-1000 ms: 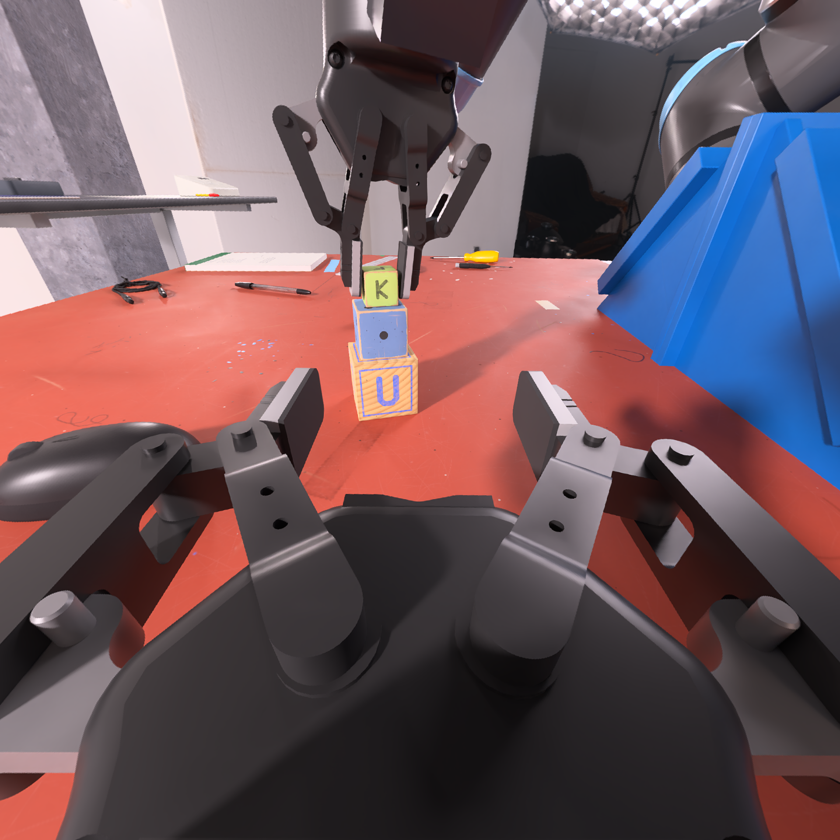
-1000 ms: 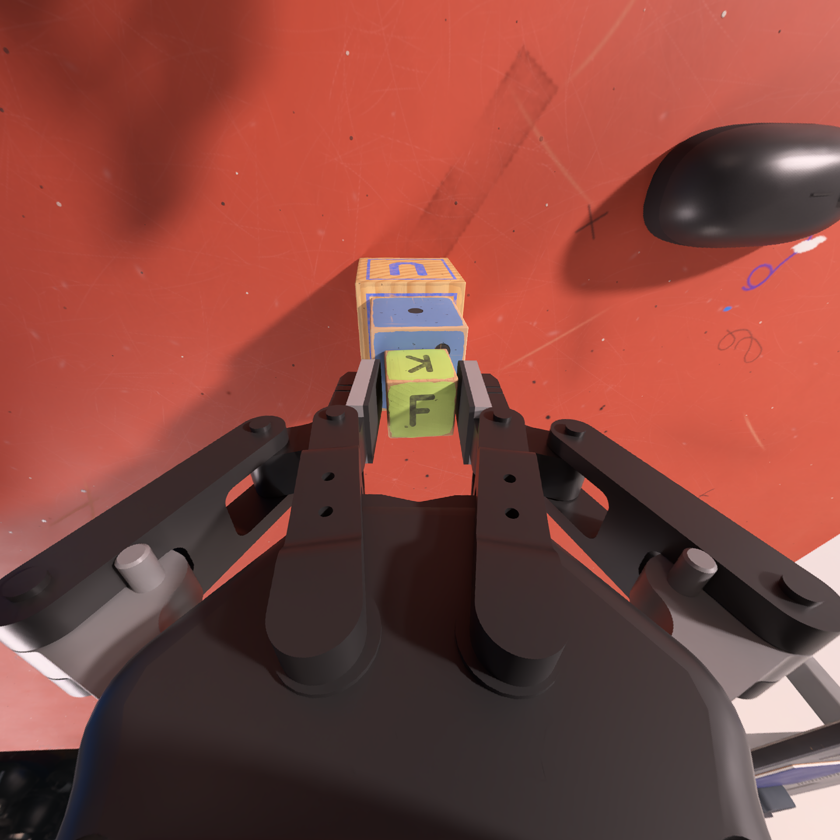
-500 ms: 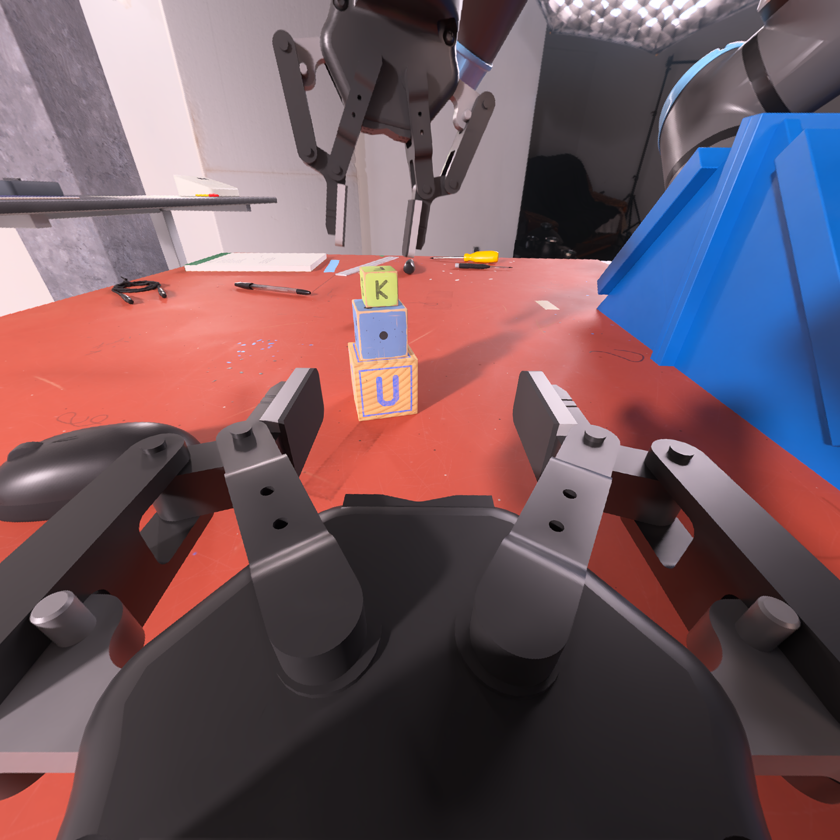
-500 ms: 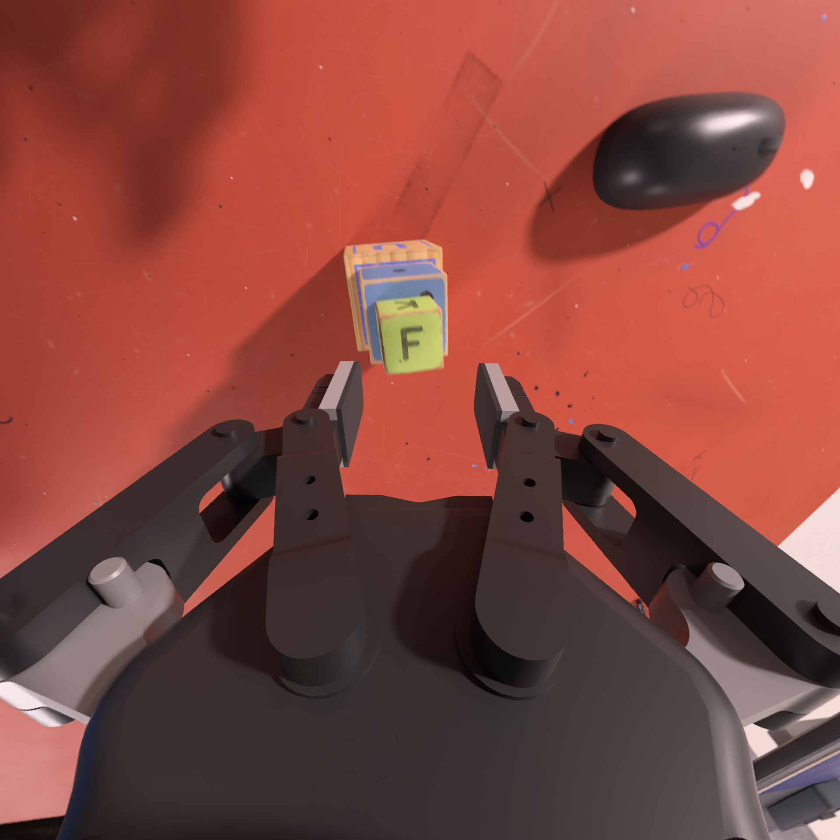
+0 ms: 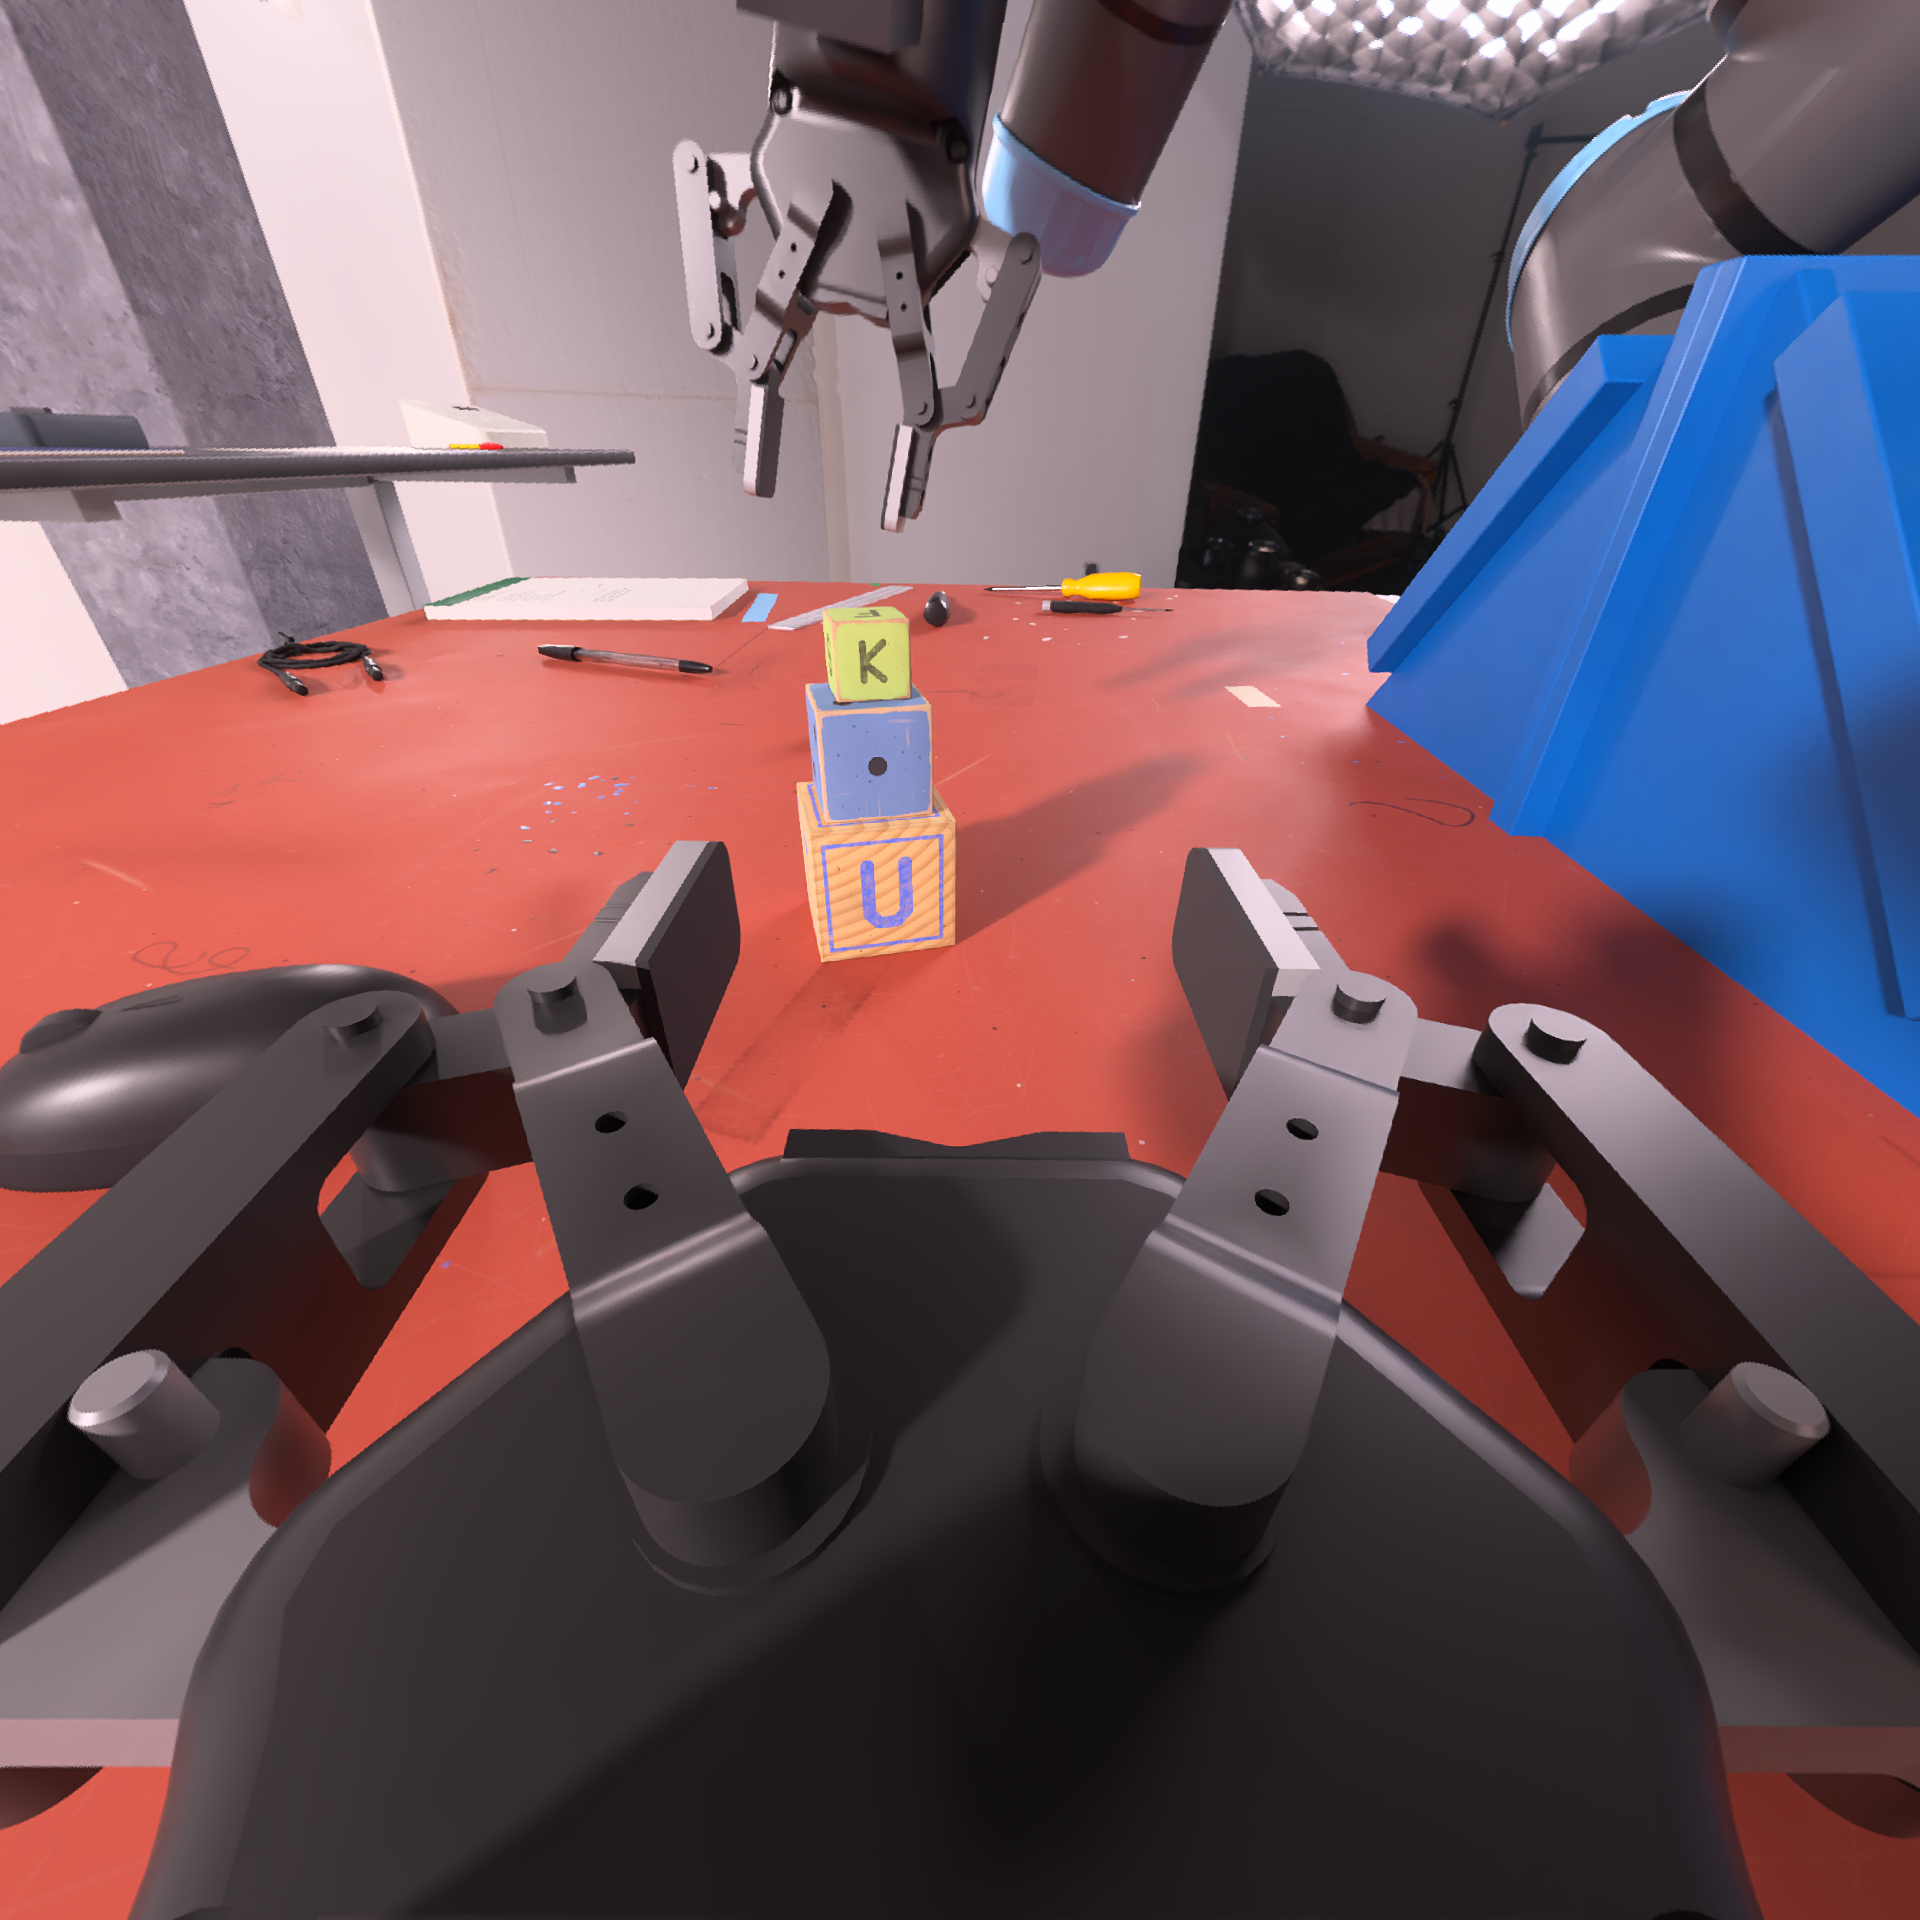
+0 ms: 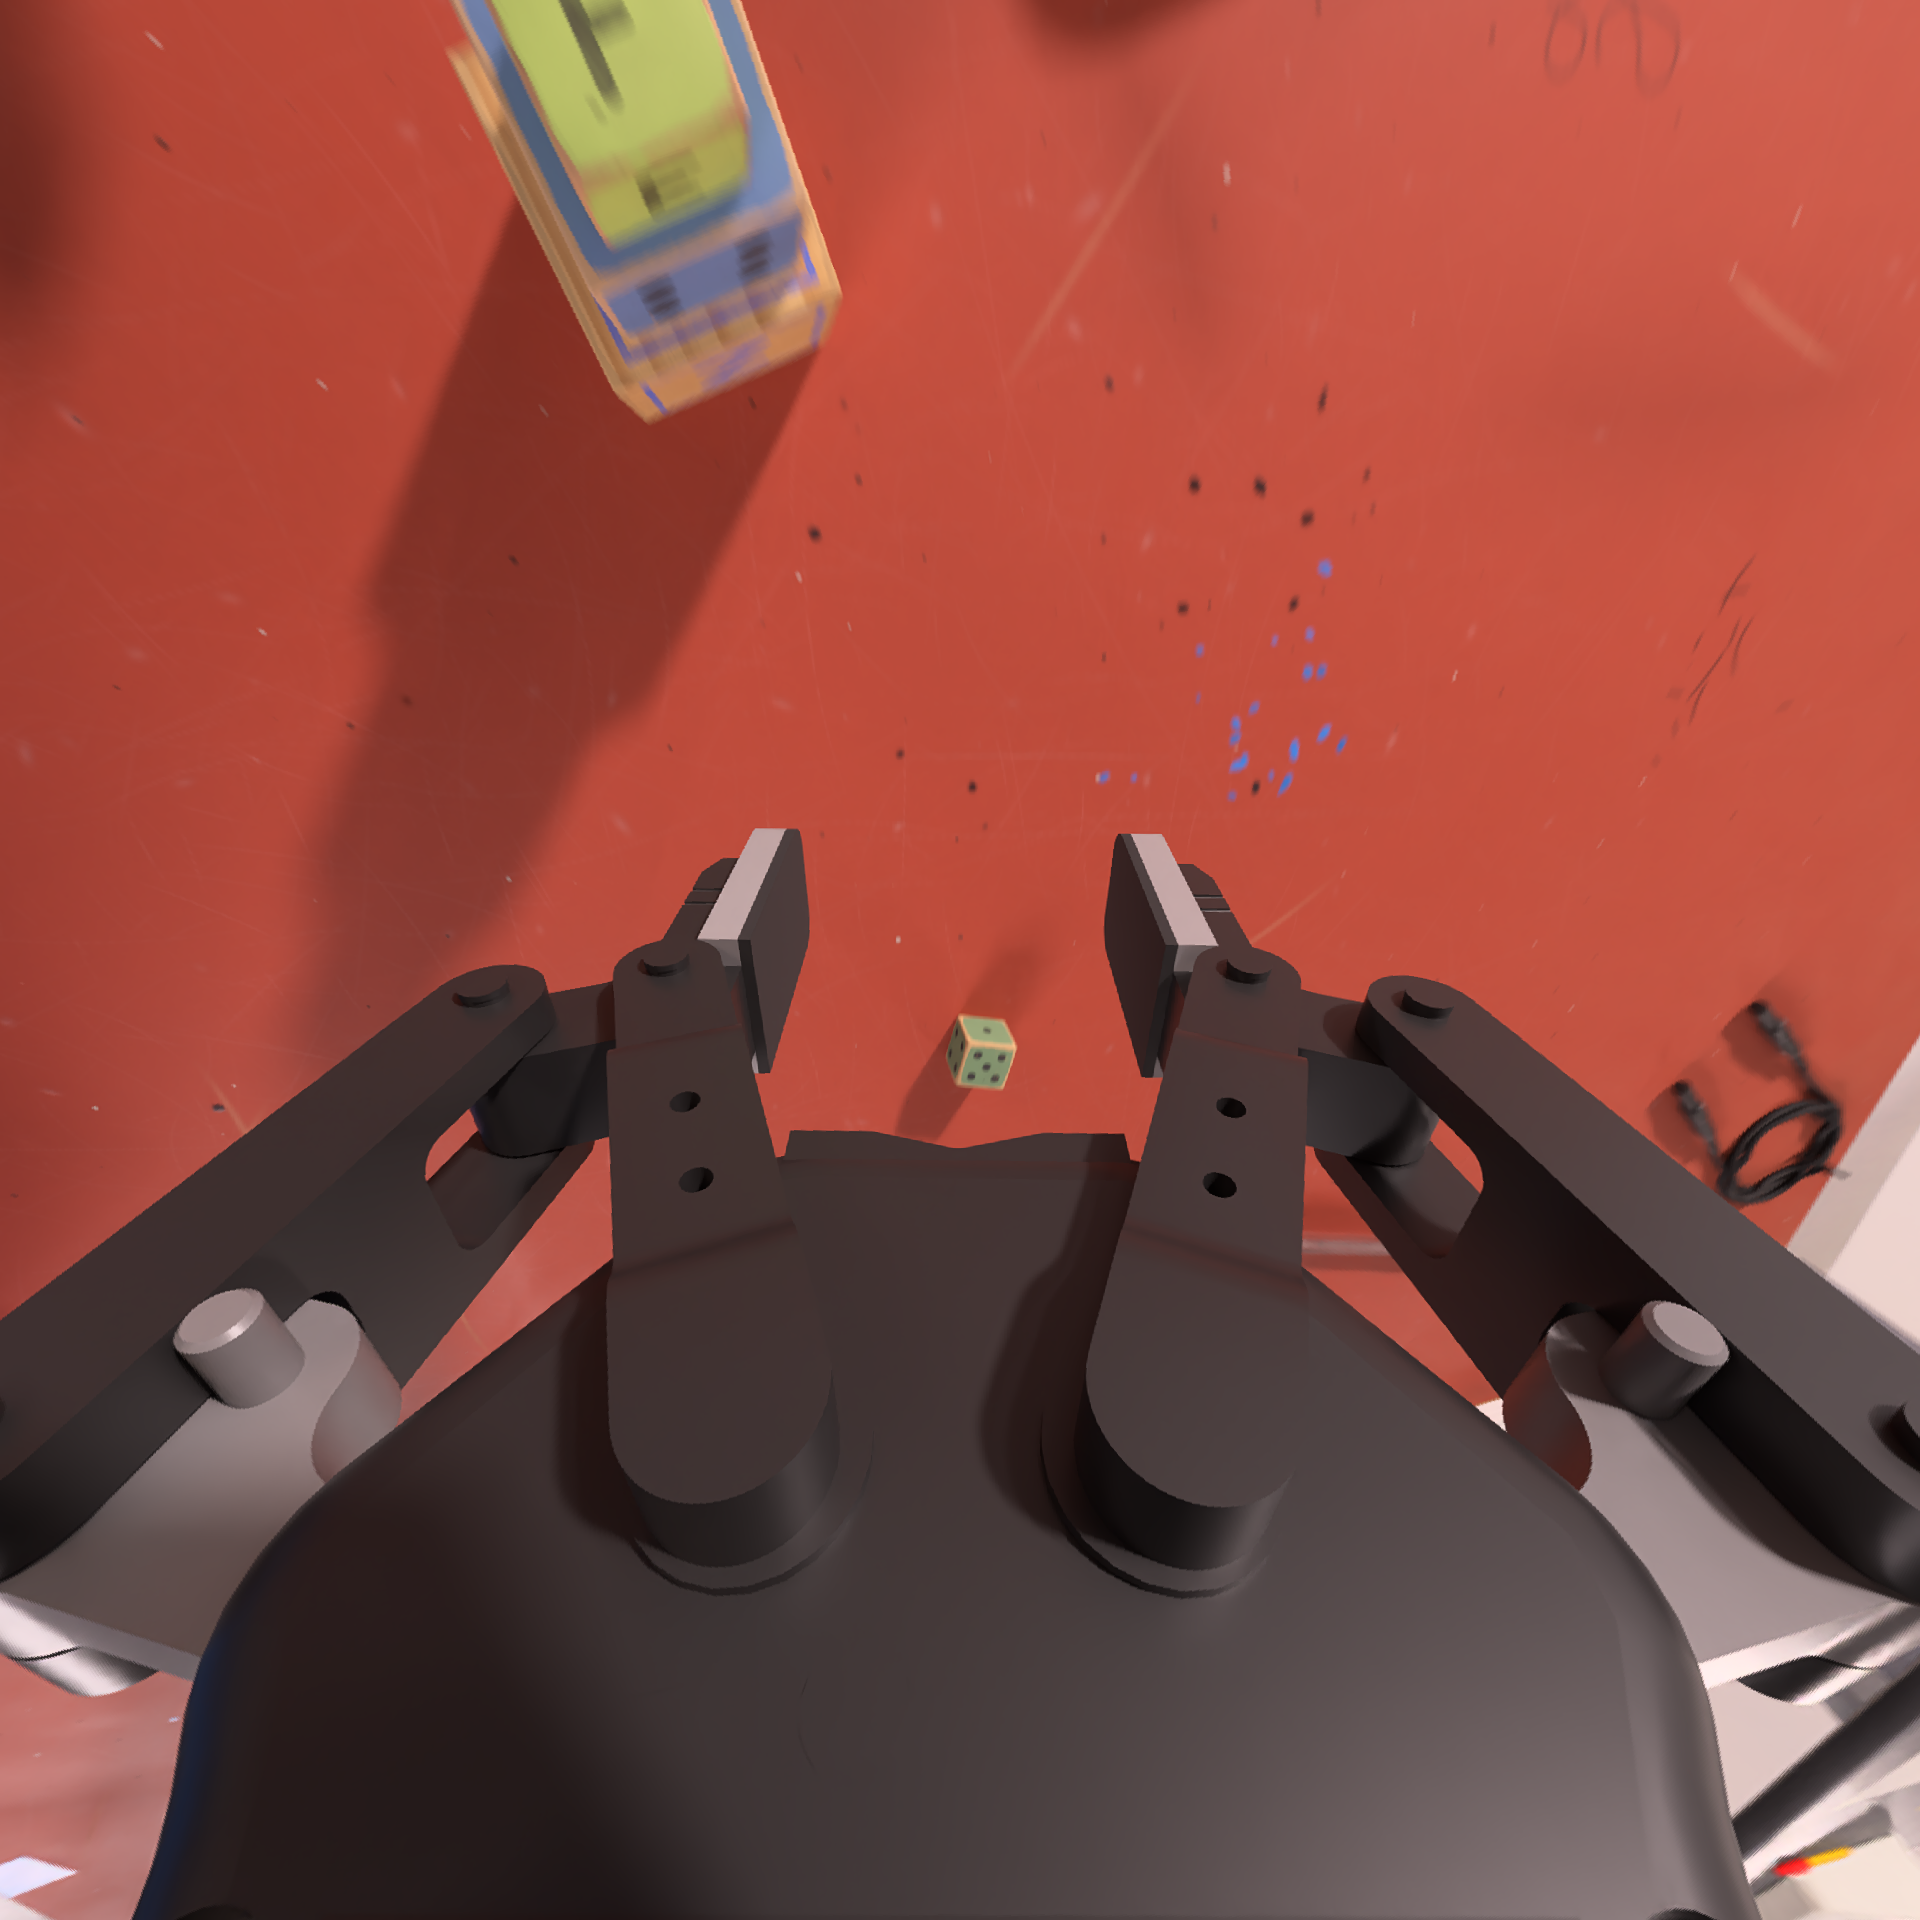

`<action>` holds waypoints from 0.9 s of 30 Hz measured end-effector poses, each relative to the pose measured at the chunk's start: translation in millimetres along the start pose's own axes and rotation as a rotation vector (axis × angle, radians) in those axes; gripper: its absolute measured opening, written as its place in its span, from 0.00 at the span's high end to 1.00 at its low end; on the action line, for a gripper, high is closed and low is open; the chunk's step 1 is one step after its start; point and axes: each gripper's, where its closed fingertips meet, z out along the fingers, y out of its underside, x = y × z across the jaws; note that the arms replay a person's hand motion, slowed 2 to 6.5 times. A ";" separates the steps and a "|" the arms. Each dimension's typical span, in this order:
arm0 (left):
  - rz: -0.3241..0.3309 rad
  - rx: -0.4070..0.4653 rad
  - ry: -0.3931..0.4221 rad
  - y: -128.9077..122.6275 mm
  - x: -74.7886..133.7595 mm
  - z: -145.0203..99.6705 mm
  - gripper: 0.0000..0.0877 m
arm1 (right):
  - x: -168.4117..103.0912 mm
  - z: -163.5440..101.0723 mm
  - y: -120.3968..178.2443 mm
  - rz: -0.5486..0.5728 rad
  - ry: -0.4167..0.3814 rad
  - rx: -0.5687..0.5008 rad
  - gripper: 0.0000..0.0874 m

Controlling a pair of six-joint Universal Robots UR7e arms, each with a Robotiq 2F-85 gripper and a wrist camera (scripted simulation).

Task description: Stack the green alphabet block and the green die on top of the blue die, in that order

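Item: small pale-green die with dark pips (image 6: 981, 1051), lying alone on the red bench (image 6: 1455, 312), seen between and beyond the spread, empty fingers of the right gripper (image 6: 954, 935), well apart from the stack.

Stack: green lettered wooden block (image 5: 869, 655) on blue die (image 5: 871, 754) on orange lettered block (image 5: 879, 888), mid-bench.

Left gripper (image 5: 956, 935): fingers apart, empty, low, judged the farther one.

A dark letter is being shown on the front face of the green alphabet block (image 5: 871, 657), and another on its top. A blue letter in a blue frame is being carried by the orange block (image 5: 881, 888) at the bottom of the stack. Nothing but pips is being displayed on the blue die (image 5: 871, 756) and the green die (image 6: 981, 1051).
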 end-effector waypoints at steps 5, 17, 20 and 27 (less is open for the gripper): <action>0.001 -0.002 0.000 0.3 0.2 0.2 0.16 | 3.8 14.5 41.0 0.100 -0.024 -0.030 0.40; 0.007 -0.006 0.005 0.8 1.3 0.5 0.14 | 1.3 62.3 116.2 0.241 -0.072 -0.120 0.38; 0.007 -0.007 0.006 0.9 1.4 0.6 0.14 | 1.1 73.7 125.8 0.255 -0.074 -0.125 0.39; 0.003 -0.005 0.007 0.6 1.1 0.4 0.14 | 1.9 94.1 136.2 0.259 -0.076 -0.120 0.42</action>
